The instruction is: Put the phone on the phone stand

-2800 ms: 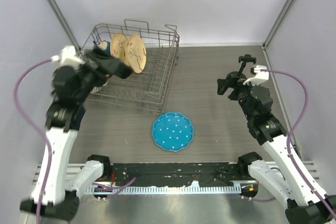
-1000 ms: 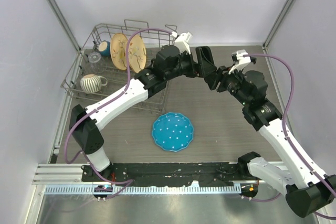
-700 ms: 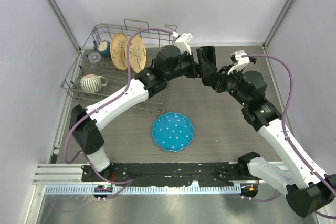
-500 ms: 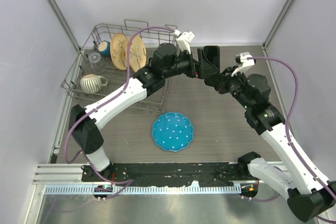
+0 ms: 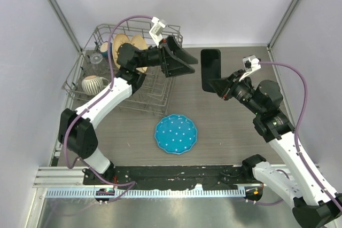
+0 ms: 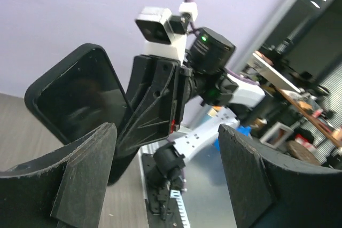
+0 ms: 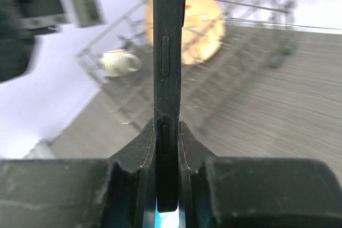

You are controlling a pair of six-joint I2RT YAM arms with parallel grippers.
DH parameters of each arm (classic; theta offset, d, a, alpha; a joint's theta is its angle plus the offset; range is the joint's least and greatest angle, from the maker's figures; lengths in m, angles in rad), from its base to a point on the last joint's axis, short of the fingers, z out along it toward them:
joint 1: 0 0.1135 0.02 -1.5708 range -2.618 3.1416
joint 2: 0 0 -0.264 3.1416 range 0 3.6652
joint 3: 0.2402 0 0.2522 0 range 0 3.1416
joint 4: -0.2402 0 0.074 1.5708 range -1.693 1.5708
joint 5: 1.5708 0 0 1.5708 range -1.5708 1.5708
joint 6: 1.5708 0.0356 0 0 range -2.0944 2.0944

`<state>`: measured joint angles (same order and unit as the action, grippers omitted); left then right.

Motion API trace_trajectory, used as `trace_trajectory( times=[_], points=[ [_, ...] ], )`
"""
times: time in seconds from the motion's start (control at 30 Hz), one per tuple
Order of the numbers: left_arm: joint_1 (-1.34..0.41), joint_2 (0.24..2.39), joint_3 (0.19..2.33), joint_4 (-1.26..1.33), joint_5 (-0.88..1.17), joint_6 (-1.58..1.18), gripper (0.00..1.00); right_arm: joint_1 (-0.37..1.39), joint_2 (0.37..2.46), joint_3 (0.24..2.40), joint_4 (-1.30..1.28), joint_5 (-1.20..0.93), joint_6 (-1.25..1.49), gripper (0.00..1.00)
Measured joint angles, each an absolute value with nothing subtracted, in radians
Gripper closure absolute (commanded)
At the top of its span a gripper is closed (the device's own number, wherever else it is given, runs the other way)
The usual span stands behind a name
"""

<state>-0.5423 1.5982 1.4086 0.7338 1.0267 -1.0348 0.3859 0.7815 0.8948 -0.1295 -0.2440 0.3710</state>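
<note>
1. Right gripper pinches the phone by its lower edge, and the slab stands upright, just right of the dish rack.
2. Left gripper hangs over the rack's right rim, jaws spread wide with nothing between them.

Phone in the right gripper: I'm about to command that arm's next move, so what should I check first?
1. Thin glossy black phone clamped edge-on in the right gripper: ok.
2. Left gripper open and apart from the phone: ok.
3. Phone stand located: not ok, no view shows it.
4. Round blue dotted plate lying apart from both grippers: ok.
</note>
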Motion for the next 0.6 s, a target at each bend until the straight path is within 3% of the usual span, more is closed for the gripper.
trace_trajectory(
  times=[0.17, 0.37, 0.6],
  points=[
    [-0.528, 1.654, 1.399, 0.955, 1.093, -1.206, 0.19, 0.386, 0.835, 0.892, 0.017, -0.479, 0.444, 0.99],
    [-0.487, 1.608, 1.336, 0.937, 1.077, -1.182, 0.21, 0.382, 0.865, 0.892, 0.036, -0.539, 0.458, 0.99],
    [-0.488, 1.452, 1.315, 0.604, 0.926, -0.906, 0.0, 0.382, 0.845, 0.892, 0.04, -0.565, 0.451, 0.99]
  ],
)
